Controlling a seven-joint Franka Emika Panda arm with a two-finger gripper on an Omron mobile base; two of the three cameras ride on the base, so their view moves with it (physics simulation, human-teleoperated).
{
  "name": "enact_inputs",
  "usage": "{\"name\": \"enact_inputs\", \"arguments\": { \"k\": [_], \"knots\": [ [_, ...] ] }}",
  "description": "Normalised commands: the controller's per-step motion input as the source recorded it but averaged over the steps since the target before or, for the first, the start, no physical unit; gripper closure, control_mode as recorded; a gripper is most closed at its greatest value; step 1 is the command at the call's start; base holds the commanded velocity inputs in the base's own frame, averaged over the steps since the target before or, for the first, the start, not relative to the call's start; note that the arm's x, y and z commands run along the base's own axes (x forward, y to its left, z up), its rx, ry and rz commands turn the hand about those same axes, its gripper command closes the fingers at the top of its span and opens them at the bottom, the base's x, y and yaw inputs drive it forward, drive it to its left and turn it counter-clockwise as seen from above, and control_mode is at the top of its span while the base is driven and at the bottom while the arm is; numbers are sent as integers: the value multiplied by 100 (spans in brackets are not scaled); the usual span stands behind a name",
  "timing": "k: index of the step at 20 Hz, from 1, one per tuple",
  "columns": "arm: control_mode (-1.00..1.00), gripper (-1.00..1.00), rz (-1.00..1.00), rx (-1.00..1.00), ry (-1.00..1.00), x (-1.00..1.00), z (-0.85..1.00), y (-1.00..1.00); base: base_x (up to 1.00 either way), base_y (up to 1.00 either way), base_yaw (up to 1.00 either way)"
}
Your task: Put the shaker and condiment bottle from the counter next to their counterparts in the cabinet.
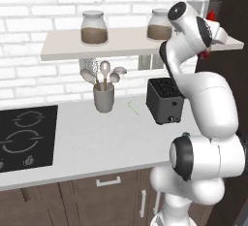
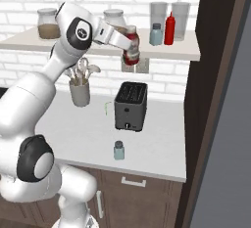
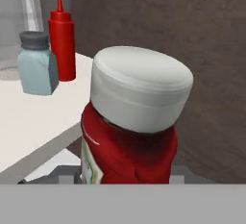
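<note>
The gripper (image 2: 131, 51) was clamped on the condiment bottle (image 2: 131, 43), holding it in the air at the front edge of the cabinet (image 2: 186, 52) shelf. The hand view showed what the others could not — the bottle's whitish cap close up, with the squeeze bottle (image 3: 61, 38) and twin shaker (image 3: 37, 63) standing just beside each other on the shelf beyond. The right base view alone revealed the shaker (image 2: 118, 150) on the counter (image 2: 162, 139), in front of the toaster (image 2: 130, 106) — the left base view had the arm across that spot.
</note>
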Motion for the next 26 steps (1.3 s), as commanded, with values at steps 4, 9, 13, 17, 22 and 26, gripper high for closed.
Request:
{"name": "enact_inputs", "arguments": {
  "k": [4, 9, 13, 17, 22, 26],
  "knots": [
    [-100, 100, -17, -1, 0, 0, 77, -61, 0, 0, 0],
    [-100, 100, 0, 0, -1, 0, 3, -3, 0, 0, 0],
    [-100, 100, 0, 0, 0, 17, 0, -30, 0, 0, 0],
    [-100, 100, 0, 0, 4, 23, 0, -76, 0, 0, 0],
    [-100, 100, 0, 3, 0, 27, 0, -49, 0, 0, 0],
    [-100, 100, 0, 3, 0, 23, 0, -23, 0, 0, 0]
  ]
}}
